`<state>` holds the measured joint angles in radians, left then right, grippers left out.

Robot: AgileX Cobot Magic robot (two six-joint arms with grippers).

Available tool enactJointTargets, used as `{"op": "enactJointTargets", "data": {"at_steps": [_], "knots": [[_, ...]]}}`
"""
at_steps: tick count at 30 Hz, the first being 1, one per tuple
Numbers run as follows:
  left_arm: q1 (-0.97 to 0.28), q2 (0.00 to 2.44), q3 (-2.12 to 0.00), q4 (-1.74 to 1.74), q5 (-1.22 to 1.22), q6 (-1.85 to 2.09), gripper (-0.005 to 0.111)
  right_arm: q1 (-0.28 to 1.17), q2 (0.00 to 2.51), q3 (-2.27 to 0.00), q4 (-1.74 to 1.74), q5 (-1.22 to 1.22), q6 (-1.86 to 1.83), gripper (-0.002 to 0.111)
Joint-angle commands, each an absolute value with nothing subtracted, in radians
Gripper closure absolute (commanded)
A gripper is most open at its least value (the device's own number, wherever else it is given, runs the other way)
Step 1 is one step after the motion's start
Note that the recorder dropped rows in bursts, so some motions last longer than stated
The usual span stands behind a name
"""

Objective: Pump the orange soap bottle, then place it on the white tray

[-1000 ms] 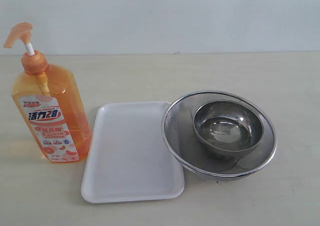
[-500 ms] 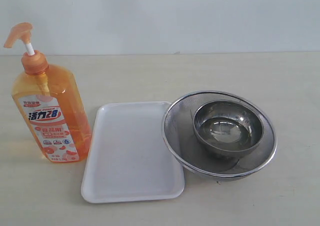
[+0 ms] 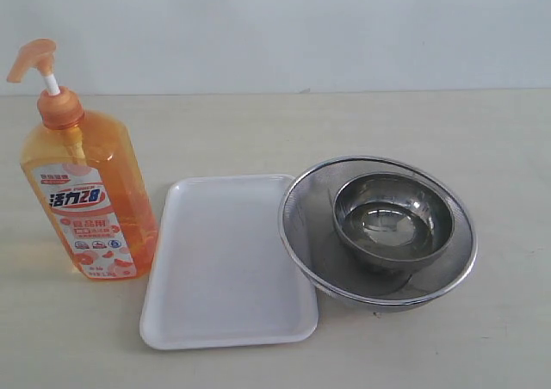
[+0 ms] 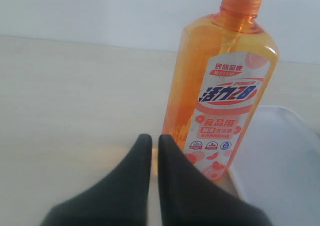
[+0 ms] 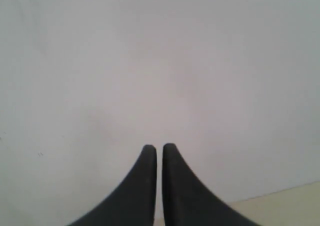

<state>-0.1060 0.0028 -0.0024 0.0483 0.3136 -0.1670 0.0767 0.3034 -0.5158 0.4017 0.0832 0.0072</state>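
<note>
I see the orange soap bottle (image 3: 86, 191) upright on the worktop (image 3: 258, 131), just beside the white tray (image 3: 228, 260). A steel bowl (image 3: 435, 225) sits inside the mesh strainer (image 3: 301, 234). My left fingers (image 4: 140, 161) are closed near the bottle, and my right fingers (image 5: 145, 171) are closed too.

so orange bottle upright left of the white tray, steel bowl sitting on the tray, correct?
No: the steel bowl sits inside the mesh strainer, right of the white tray, not on it. The orange soap bottle does stand upright left of the tray. The exterior view shows this.

Bright, even light; soft wrist-view blur
</note>
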Motion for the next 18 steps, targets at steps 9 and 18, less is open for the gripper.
{"op": "enactJointTargets", "data": {"at_steps": [9,18], "knots": [[-0.102,0.0,0.0,0.041,0.315,-0.163,0.102,0.499,0.982,-0.959,0.418,0.214,-0.659,0.108],[-0.102,0.0,0.0,0.041,0.315,-0.163,0.102,0.589,1.203,-1.02,0.716,0.152,-0.948,0.108]]}}
